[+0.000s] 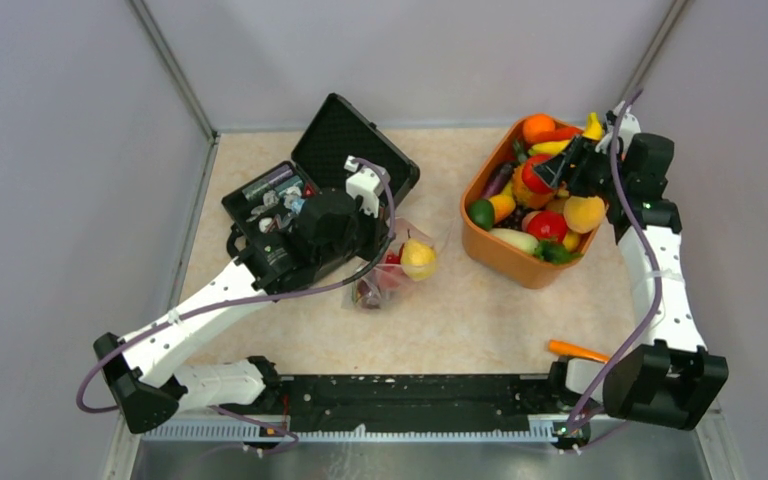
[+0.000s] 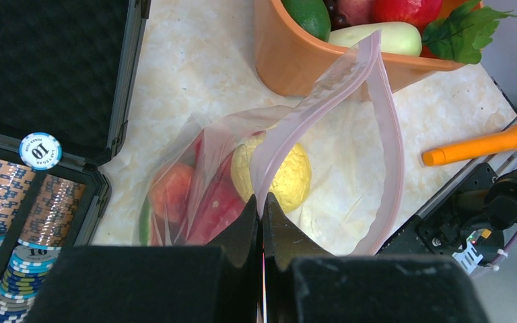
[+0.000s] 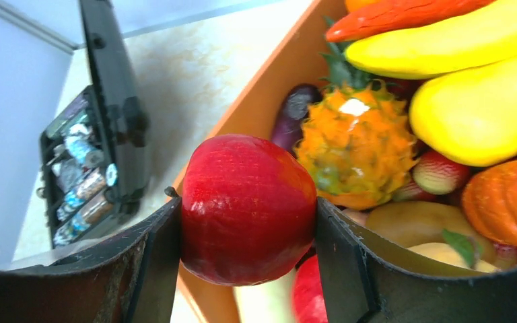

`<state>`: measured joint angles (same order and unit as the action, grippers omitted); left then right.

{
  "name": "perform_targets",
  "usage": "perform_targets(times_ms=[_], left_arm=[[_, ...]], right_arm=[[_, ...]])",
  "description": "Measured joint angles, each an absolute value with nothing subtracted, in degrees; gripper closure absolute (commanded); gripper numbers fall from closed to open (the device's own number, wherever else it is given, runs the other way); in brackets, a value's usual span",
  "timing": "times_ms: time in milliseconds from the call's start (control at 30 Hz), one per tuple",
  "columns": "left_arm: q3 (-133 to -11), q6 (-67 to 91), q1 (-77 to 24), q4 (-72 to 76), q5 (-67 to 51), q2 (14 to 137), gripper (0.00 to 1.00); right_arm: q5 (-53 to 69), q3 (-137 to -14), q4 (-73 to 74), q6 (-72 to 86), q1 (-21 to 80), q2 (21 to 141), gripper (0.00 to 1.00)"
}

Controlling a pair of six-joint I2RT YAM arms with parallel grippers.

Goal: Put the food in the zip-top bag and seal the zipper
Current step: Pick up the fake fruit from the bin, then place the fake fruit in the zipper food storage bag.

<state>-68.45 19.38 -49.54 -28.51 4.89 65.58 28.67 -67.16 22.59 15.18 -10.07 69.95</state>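
While the left gripper (image 2: 263,214) is closed tight on the pink-red zipper (image 2: 323,94), lifting one lip of the zip-top bag (image 2: 350,168) so its mouth gapes toward the right of the wrist view, the right gripper (image 3: 248,225) is clamped around a red apple (image 3: 242,182). That apple hangs at the upper right of the overhead view, above the orange tub (image 1: 505,262) heaped with toy produce (image 1: 585,212). The bag lies near the centre of the worktop (image 1: 460,320), just beside the open black case (image 1: 355,135) of poker chips (image 2: 40,150). It already contains a bumpy yellow fruit (image 2: 286,175), a peach-coloured piece (image 2: 171,192) and a red piece (image 2: 215,208). A sliver of green shows at its lower left edge, though through the wrinkled film I cannot tell what that is.

The step in hand looks like loading: one fruit picked, not yet delivered. The next move calls for carrying the apple leftward and down to the raised mouth and lining it up with the gap between the two lips. It should be let go only once it is past the strip, since a drop onto the film could fold the opening shut or push the bag away. Many pieces lie in the tub, so sealing seems a long way off.
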Motion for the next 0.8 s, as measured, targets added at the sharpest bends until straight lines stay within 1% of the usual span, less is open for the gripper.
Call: perform_targets(times_ms=[67, 233, 500, 633, 800], left_arm=[[-68.4, 19.6, -49.5, -28.5, 4.7, 65.8, 1.0], [-68.4, 19.9, -49.5, -28.4, 4.0, 66.3, 1.0], [-68.5, 20.4, -49.5, -28.2, 3.9, 67.3, 1.0], [-68.5, 20.9, -49.5, -28.1, 3.9, 67.3, 1.0], [-68.7, 21.2, -49.5, -28.1, 3.9, 67.7, 1.0]], right_arm=[[31.4, -66.4, 21.4, 16.5, -10.0, 68.6, 0.57], [41.0, -65.5, 19.0, 18.1, -8.4, 65.5, 0.57], [55.5, -65.8, 15.6, 16.1, 6.9, 56.5, 0.58], [56.3, -65.8, 16.3, 13.8, 12.0, 55.6, 0.6], [49.3, -64.8, 17.4, 11.7, 22.2, 57.0, 0.61]])
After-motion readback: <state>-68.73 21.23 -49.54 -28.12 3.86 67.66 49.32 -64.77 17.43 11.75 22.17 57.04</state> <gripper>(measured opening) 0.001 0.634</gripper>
